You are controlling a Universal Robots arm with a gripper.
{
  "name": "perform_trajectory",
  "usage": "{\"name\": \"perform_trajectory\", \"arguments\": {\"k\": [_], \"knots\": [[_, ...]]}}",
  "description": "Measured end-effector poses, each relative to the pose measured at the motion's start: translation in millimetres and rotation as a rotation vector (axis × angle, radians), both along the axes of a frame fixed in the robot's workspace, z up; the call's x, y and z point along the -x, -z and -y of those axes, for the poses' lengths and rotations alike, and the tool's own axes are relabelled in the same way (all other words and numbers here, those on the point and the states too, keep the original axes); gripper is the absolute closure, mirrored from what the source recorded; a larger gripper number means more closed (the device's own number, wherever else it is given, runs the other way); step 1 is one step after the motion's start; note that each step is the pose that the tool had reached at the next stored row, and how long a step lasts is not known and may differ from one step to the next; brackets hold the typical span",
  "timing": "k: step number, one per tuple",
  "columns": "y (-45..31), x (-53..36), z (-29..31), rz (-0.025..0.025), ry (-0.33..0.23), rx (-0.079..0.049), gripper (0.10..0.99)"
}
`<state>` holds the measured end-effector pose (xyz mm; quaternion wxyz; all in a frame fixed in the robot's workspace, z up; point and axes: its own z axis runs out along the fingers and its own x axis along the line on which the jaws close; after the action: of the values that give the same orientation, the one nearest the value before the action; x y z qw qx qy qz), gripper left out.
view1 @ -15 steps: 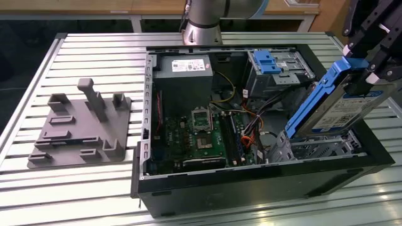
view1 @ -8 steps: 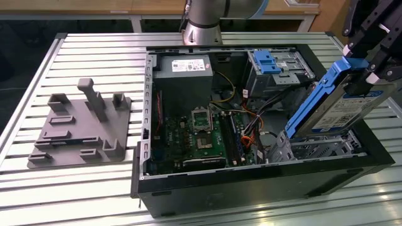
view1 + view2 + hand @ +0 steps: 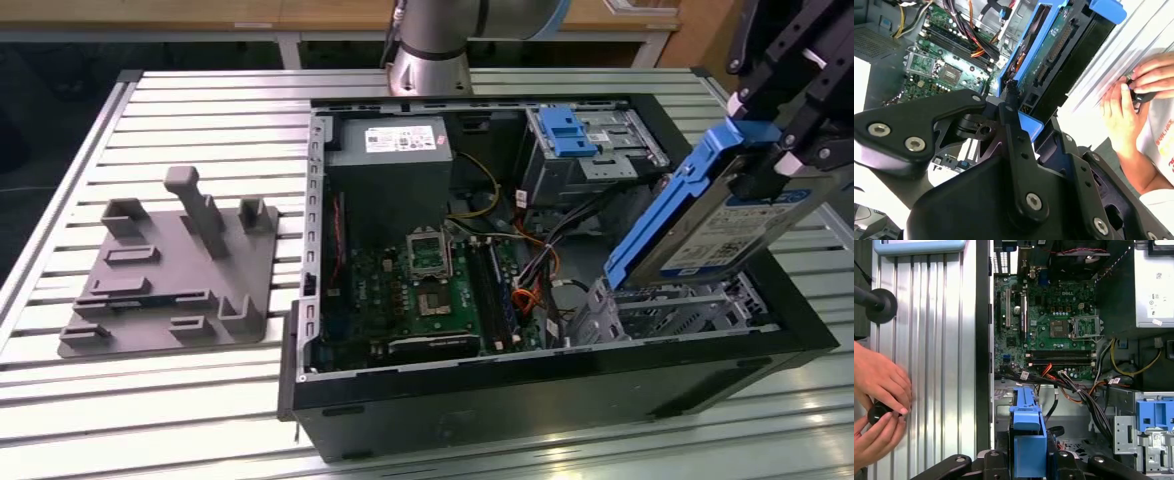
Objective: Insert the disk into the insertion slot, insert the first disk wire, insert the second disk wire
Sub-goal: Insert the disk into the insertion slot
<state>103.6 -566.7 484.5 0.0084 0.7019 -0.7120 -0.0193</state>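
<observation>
In the exterior view my gripper [image 3: 781, 150] is shut on the upper end of the disk [image 3: 714, 225], a silver drive with a white label in a bright blue carrier. The disk hangs steeply tilted, its lower end just above the insertion slot [image 3: 681, 310], the perforated silver cage at the near corner of the open computer case on the exterior view's right. In both wrist views the black fingers [image 3: 1014, 125] clamp the blue carrier [image 3: 1026, 435], with the slot [image 3: 1074, 420] lying beyond the disk [image 3: 1054, 55]. Loose orange and black wires [image 3: 527, 275] lie beside the slot.
A taller metal cage with a blue latch [image 3: 574, 130] stands behind the slot. The motherboard [image 3: 427, 290] and power supply [image 3: 394, 150] fill the case. A grey fixture plate [image 3: 174, 270] sits on the slatted table. A person's hands [image 3: 879, 390] hold a small black object beside the case.
</observation>
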Motion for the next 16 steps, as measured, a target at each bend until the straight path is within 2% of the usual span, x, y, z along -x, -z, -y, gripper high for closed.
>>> {"name": "perform_trajectory", "arguments": {"k": [9, 16], "knots": [[0.0, 0.0, 0.7, 0.0008, -0.015, -0.059, 0.722], [0.2, -0.1, 0.7, 0.0014, -0.017, -0.06, 0.722]]}}
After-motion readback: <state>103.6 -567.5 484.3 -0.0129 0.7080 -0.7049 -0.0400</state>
